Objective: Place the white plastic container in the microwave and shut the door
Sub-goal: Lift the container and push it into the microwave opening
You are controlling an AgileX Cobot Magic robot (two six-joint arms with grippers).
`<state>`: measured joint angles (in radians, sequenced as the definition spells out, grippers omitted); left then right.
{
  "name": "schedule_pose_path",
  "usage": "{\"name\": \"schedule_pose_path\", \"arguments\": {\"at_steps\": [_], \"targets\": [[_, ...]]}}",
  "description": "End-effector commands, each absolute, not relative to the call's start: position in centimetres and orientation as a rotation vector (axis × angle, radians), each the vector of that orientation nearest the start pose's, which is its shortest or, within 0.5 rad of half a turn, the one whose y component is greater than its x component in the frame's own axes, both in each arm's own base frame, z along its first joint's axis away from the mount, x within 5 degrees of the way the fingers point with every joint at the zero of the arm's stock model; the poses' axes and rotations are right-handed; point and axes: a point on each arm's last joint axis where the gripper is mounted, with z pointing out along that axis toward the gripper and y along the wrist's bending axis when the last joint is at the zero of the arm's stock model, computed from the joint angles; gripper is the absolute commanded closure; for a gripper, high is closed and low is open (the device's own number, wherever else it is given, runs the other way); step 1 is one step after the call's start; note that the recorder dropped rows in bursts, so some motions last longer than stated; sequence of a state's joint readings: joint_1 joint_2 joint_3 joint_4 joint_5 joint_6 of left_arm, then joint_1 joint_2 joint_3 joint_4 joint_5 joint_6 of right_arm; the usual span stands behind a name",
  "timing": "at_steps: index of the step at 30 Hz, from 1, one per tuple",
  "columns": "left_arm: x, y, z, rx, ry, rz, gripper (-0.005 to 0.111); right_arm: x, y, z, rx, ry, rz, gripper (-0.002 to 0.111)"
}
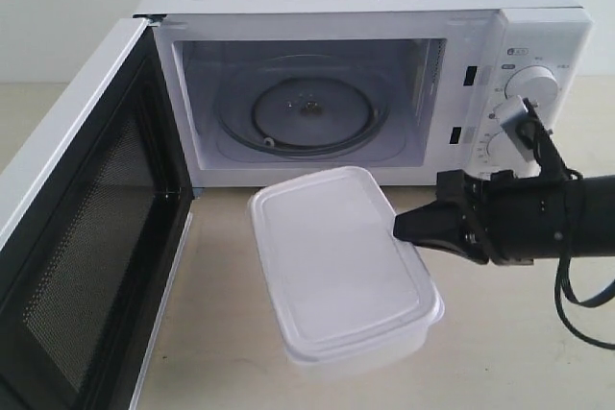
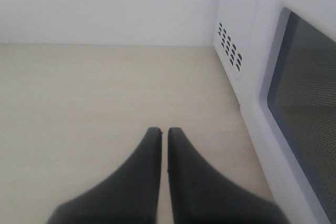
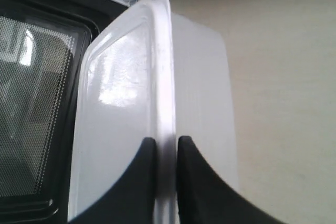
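The white plastic container hangs above the table, just in front of the microwave cavity. My right gripper is shut on the rim of its right side; in the right wrist view the rim sits pinched between the black fingers. The door stands swung open at the left, black inner face and mesh window showing. The glass turntable lies bare inside. My left gripper is shut on nothing, low over the table beside the door's outer face; it does not show in the exterior view.
Beige tabletop runs in front of and to the right of the microwave. The two dials are just behind my right arm. A wall stands behind the table in the left wrist view.
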<state>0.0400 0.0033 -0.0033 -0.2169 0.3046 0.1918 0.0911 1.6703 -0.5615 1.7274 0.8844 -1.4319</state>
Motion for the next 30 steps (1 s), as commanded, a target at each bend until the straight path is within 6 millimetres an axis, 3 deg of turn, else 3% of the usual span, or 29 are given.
{"name": "schedule_pose_path", "arguments": {"at_steps": [1, 8, 19, 30], "targets": [[5.5, -0.4, 18.7, -0.009, 1.769, -0.049, 0.102, 23.8, 10.1, 15.5, -0.136, 2.359, 1.296, 0.108], [5.5, -0.4, 18.7, -0.009, 1.769, -0.049, 0.102, 24.2, 12.1, 16.5, -0.198, 2.357, 1.285, 0.108], [5.5, -0.4, 18.7, -0.009, 1.769, -0.049, 0.102, 23.9, 11.3, 19.6, -0.172, 2.281, 1.146, 0.108], [5.5, -0.4, 18.7, -0.009, 1.769, -0.049, 0.102, 22.6, 10.7, 23.4, -0.007, 2.199, 1.026, 0.108]]}}
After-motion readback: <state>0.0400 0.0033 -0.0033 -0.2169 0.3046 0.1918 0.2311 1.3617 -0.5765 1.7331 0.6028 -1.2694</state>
